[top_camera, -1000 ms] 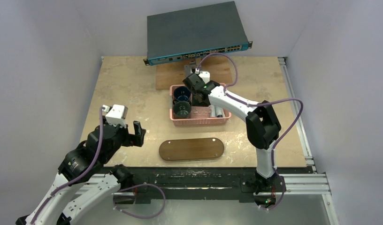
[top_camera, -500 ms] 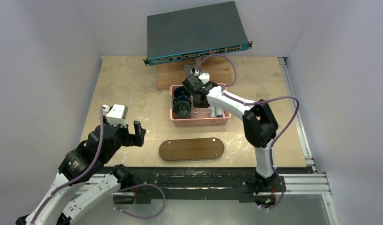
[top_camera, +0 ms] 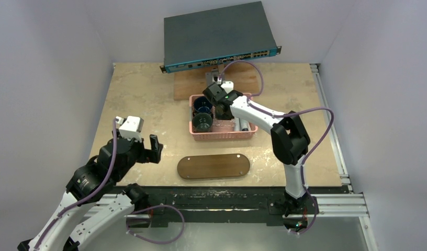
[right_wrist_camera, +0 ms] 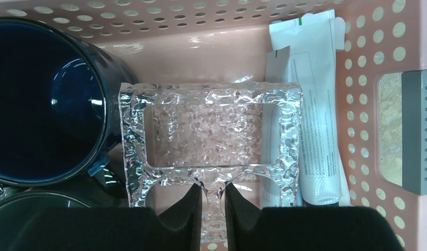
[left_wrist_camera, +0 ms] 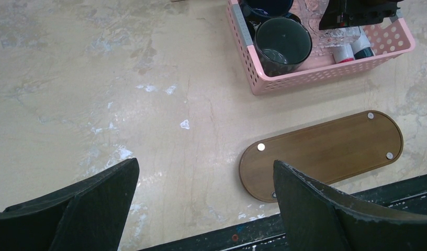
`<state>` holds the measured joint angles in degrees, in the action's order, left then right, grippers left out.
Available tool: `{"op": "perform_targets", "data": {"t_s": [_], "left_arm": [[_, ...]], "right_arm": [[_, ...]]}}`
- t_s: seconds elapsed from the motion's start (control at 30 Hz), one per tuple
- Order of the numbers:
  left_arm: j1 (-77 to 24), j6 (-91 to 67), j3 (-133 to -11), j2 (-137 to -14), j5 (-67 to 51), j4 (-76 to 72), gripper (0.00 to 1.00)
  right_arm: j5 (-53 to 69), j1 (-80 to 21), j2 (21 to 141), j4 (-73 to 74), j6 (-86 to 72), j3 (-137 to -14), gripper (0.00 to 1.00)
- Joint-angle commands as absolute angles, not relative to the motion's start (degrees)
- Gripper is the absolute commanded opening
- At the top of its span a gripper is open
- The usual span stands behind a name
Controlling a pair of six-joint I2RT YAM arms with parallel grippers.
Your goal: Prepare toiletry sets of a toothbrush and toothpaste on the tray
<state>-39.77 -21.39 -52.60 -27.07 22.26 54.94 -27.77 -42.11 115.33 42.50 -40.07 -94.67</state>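
My right arm is stretched far forward, elbow bent, wrist tipped down into the pink basket [top_camera: 222, 137]. The right tool [right_wrist_camera: 212, 196] is pinched narrow on the near edge of a clear textured frame [right_wrist_camera: 211, 97] that lies flat in the basket. The white tubes [right_wrist_camera: 305, 115] of the toiletry sets lie along the basket's right wall, just beside the frame, with one partly under it. A dark blue mug [right_wrist_camera: 44, 99] stands at the frame's left, and a second mug [left_wrist_camera: 282, 44] stands nearer to me.

My left arm is folded low at the near left of the surface [top_camera: 143, 94], wrist angled down. The left tool [left_wrist_camera: 205, 166] gapes wide above the surface, gripping nothing. The tray [left_wrist_camera: 326, 151] lies flat between the basket and the near edge, apart from both tools.
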Motion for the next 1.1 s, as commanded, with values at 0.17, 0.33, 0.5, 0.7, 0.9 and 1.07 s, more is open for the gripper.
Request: {"op": "perform_targets", "data": {"t_s": [0.17,0.33,0.5,0.7,0.9,1.07], "left_arm": [[-39.4,-20.1,-52.3,-27.8,21.9,53.3,1.0],[-39.3,-20.1,-52.3,-27.9,21.9,53.3,1.0],[-39.2,-20.2,-52.3,-28.2,22.0,53.3,1.0],[-39.1,-20.2,-52.3,-28.5,22.1,53.4,1.0],[-39.0,-20.3,-52.3,-28.3,22.4,53.4,1.0],[-38.9,-20.3,-52.3,-28.5,22.3,53.6,1.0]], "right_arm": [[-33.7,-42.4,107.6,44.3,-39.0,-98.1,0.0],[-35.1,-42.5,105.3,45.1,-38.8,-98.0,0.0],[-34.6,-42.5,102.9,45.1,-38.6,-97.6,0.0],[-33.3,-42.5,99.5,45.1,-37.7,-95.4,0.0],[-32.0,-43.4,96.1,46.8,-37.3,-93.2,0.0],[-32.6,-46.3,94.6,49.8,-37.9,-92.9,0.0]]}}
